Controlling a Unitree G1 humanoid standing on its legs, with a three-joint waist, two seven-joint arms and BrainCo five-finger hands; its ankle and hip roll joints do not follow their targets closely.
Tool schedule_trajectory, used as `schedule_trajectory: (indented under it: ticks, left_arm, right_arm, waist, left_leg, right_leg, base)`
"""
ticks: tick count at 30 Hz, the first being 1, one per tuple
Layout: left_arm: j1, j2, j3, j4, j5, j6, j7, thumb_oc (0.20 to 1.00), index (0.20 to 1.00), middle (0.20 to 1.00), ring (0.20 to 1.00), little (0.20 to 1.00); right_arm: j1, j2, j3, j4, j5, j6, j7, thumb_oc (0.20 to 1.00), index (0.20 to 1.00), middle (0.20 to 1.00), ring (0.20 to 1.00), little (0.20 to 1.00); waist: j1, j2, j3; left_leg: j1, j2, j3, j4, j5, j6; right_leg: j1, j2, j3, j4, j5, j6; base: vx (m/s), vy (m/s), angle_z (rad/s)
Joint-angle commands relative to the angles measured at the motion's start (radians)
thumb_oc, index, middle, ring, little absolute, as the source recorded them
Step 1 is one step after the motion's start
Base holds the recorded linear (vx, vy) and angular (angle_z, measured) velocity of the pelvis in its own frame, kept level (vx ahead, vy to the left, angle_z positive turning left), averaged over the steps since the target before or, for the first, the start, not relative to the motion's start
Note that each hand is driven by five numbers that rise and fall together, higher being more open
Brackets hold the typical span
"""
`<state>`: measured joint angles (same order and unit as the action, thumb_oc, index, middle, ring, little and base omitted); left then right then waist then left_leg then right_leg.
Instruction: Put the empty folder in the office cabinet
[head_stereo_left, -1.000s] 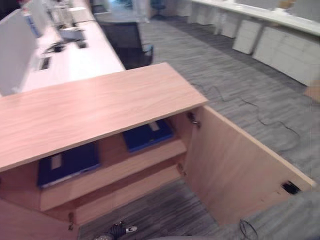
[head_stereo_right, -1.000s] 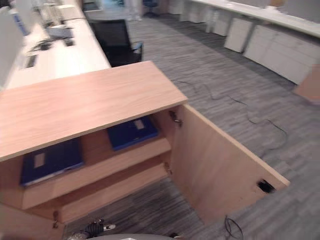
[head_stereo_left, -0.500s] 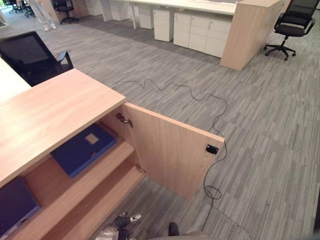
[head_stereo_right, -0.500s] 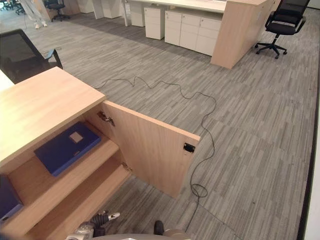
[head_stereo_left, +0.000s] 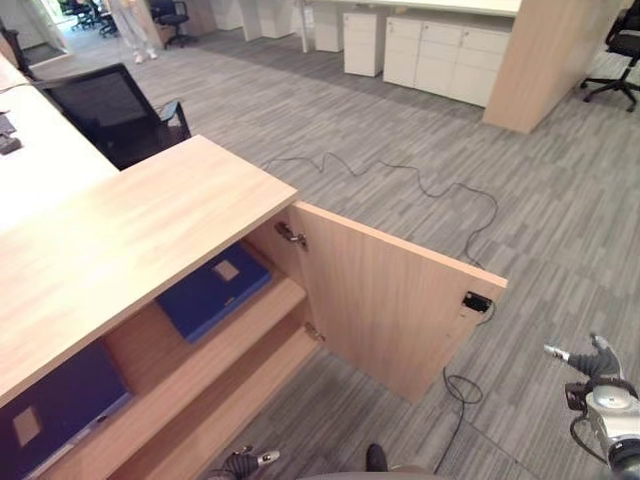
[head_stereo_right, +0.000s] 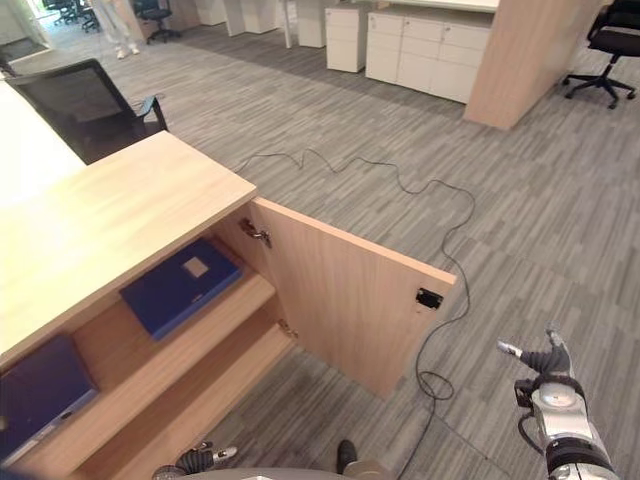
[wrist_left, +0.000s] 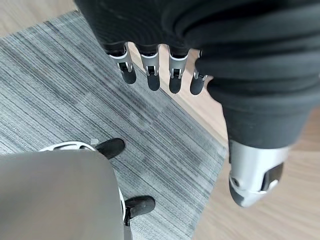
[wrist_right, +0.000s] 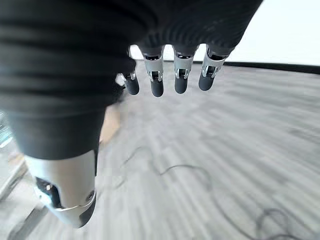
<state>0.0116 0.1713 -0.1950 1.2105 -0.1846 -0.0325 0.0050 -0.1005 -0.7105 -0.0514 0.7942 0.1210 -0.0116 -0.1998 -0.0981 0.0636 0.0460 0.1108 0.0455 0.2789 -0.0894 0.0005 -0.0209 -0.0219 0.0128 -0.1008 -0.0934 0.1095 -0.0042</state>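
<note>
a: far left, upper shelf of the office cabinet (head_stereo_left: 150, 225): one dark blue folder (head_stereo_left: 50, 412) lying flat, partly cut off at the edge. further right on the same shelf, a second blue folder (head_stereo_left: 212, 290) lying flat, label up, just inside the right-hand opening. which of these is the task's empty folder: cannot tell.

b: next rightward, cabinet door (head_stereo_left: 390, 300) swung wide open over the grey carpet (head_stereo_left: 400, 130), a cable (head_stereo_left: 440, 190) trailing across the floor behind it and looping near its free edge.

a: likely risk from here: with both hands empty and folders already shelved, closing the door or reaching in again could nudge the nearer folder off the shelf lip; a snag on the floor cable also possible during any step.

b: left hand (wrist_left: 150, 70): low, over carpet by the cabinet base, fingers straight and slightly spread, thumb apart, holding and touching nothing.

a: far right, right hand (head_stereo_right: 545, 375): raised beside the door's free edge, well apart from it; in the wrist view (wrist_right: 170, 75) fingers extended and relaxed, thumb apart, nothing grasped, nothing touched.
</note>
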Motion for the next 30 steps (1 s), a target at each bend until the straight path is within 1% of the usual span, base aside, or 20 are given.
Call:
schedule_trajectory:
  ticks: [1, 5, 9, 14, 18, 20, 21, 24, 25, 26, 27, 30]
  left_arm:
    - [-0.018, 0.02, 0.037, 0.015, 0.036, -0.01, -0.012, 1.0, 1.0, 1.0, 1.0, 1.0]
    - [-0.013, 0.014, 0.034, 0.018, 0.04, -0.009, -0.016, 1.0, 1.0, 1.0, 1.0, 1.0]
    - [-0.015, 0.009, 0.035, 0.019, 0.036, -0.006, -0.012, 1.0, 1.0, 1.0, 1.0, 1.0]
    - [-0.02, 0.005, 0.04, 0.02, 0.043, -0.005, -0.011, 1.0, 1.0, 1.0, 1.0, 1.0]
    - [-0.028, 0.002, 0.039, 0.026, 0.046, 0.0, -0.017, 1.0, 1.0, 1.0, 1.0, 1.0]
    - [-0.035, -0.002, 0.038, 0.038, 0.044, 0.0, -0.021, 1.0, 1.0, 1.0, 1.0, 1.0]
    - [-0.034, -0.004, 0.038, 0.043, 0.045, 0.003, -0.028, 1.0, 1.0, 1.0, 1.0, 1.0]
    - [-0.039, -0.007, 0.033, 0.052, 0.052, 0.001, -0.038, 1.0, 1.0, 1.0, 1.0, 1.0]
    - [-0.038, -0.009, 0.032, 0.052, 0.054, 0.001, -0.04, 1.0, 1.0, 1.0, 1.0, 1.0]
    - [-0.038, -0.009, 0.032, 0.052, 0.054, 0.001, -0.04, 1.0, 1.0, 1.0, 1.0, 1.0]
    - [-0.041, -0.008, 0.028, 0.055, 0.058, -0.001, -0.038, 1.0, 1.0, 1.0, 1.0, 1.0]
    - [-0.049, -0.009, 0.023, 0.052, 0.053, -0.005, -0.025, 1.0, 1.0, 1.0, 1.0, 1.0]
  right_arm:
    - [-0.064, -0.045, 0.063, -0.116, -0.093, -0.052, 0.005, 1.0, 1.0, 1.0, 1.0, 1.0]
    - [-0.096, -0.04, 0.097, -0.166, -0.097, -0.066, 0.015, 1.0, 1.0, 1.0, 1.0, 1.0]
    - [-0.108, -0.021, 0.124, -0.27, -0.085, -0.08, 0.034, 1.0, 1.0, 1.0, 1.0, 1.0]
    - [-0.101, 0.001, 0.195, -0.432, -0.026, -0.12, 0.12, 1.0, 1.0, 1.0, 1.0, 1.0]
    - [-0.094, 0.039, 0.279, -0.548, 0.15, -0.147, 0.235, 1.0, 1.0, 1.0, 1.0, 1.0]
    - [-0.092, 0.083, 0.339, -0.612, 0.321, -0.155, 0.322, 1.0, 1.0, 1.0, 1.0, 1.0]
    - [-0.087, 0.091, 0.366, -0.654, 0.377, -0.154, 0.36, 1.0, 1.0, 1.0, 1.0, 1.0]
    - [-0.092, 0.098, 0.478, -0.803, 0.516, -0.129, 0.469, 1.0, 1.0, 1.0, 1.0, 1.0]
    - [-0.096, 0.102, 0.512, -0.835, 0.548, -0.12, 0.495, 1.0, 1.0, 1.0, 1.0, 1.0]
    - [-0.096, 0.102, 0.513, -0.835, 0.548, -0.12, 0.496, 1.0, 1.0, 1.0, 1.0, 1.0]
    - [-0.122, 0.124, 0.593, -0.867, 0.612, -0.099, 0.53, 1.0, 1.0, 1.0, 1.0, 1.0]
    - [-0.161, 0.18, 0.709, -0.891, 0.708, -0.055, 0.572, 1.0, 1.0, 1.0, 1.0, 1.0]
  waist:
    - [0.009, -0.056, -0.012]
    - [0.023, -0.055, -0.018]
    - [0.03, -0.056, -0.02]
    - [0.04, -0.059, -0.022]
    - [0.046, -0.062, -0.027]
    - [0.05, -0.064, -0.027]
    - [0.052, -0.065, -0.03]
    - [0.055, -0.068, -0.037]
    - [0.058, -0.07, -0.04]
    - [0.057, -0.07, -0.04]
    - [0.064, -0.074, -0.043]
    - [0.075, -0.08, -0.047]
  left_leg:
    - [0.012, -0.013, -0.042, 0.008, -0.067, 0.005]
    - [0.01, -0.016, -0.051, 0.005, -0.064, 0.007]
    - [0.007, -0.019, -0.056, 0.005, -0.061, 0.009]
    - [0.006, -0.022, -0.06, 0.004, -0.056, 0.007]
    - [0.002, -0.022, -0.062, 0.003, -0.05, 0.004]
    - [0.003, -0.022, -0.063, 0.003, -0.048, 0.002]
    - [0.0, -0.023, -0.062, 0.002, -0.046, 0.001]
    - [0.0, -0.021, -0.061, 0.002, -0.043, -0.002]
    - [0.0, -0.02, -0.061, 0.002, -0.043, -0.002]
    - [0.0, -0.02, -0.062, 0.002, -0.043, -0.002]
    - [0.0, -0.017, -0.062, 0.002, -0.042, -0.003]
    - [0.0, -0.016, -0.064, 0.003, -0.041, -0.003]
  right_leg:
    - [0.044, -0.016, 0.035, 0.015, -0.098, 0.104]
    - [0.047, -0.021, 0.029, 0.014, -0.1, 0.104]
    - [0.048, -0.026, 0.025, 0.013, -0.1, 0.104]
    - [0.05, -0.029, 0.019, 0.015, -0.103, 0.104]
    - [0.05, -0.03, 0.016, 0.014, -0.105, 0.104]
    - [0.053, -0.029, 0.016, 0.014, -0.107, 0.104]
    - [0.05, -0.029, 0.017, 0.013, -0.106, 0.103]
    - [0.051, -0.031, 0.013, 0.01, -0.104, 0.103]
    - [0.051, -0.031, 0.012, 0.01, -0.104, 0.102]
    - [0.051, -0.031, 0.012, 0.01, -0.104, 0.102]
    - [0.052, -0.032, 0.008, 0.009, -0.102, 0.102]
    - [0.051, -0.032, 0.004, 0.009, -0.1, 0.099]
  base:
    - [-0.01, 0.032, 0.04]
    - [0.0, 0.017, 0.05]
    - [0.0, 0.011, 0.03]
    - [0.0, 0.004, 0.01]
    - [0.0, 0.002, 0.01]
    - [-0.01, 0.002, -0.05]
    - [0.0, 0.0, 0.0]
    - [0.0, 0.001, -0.03]
    - [0.0, -0.003, -0.05]
    - [0.0, 0.0, 0.0]
    - [0.0, 0.0, 0.0]
    - [0.0, -0.003, 0.06]
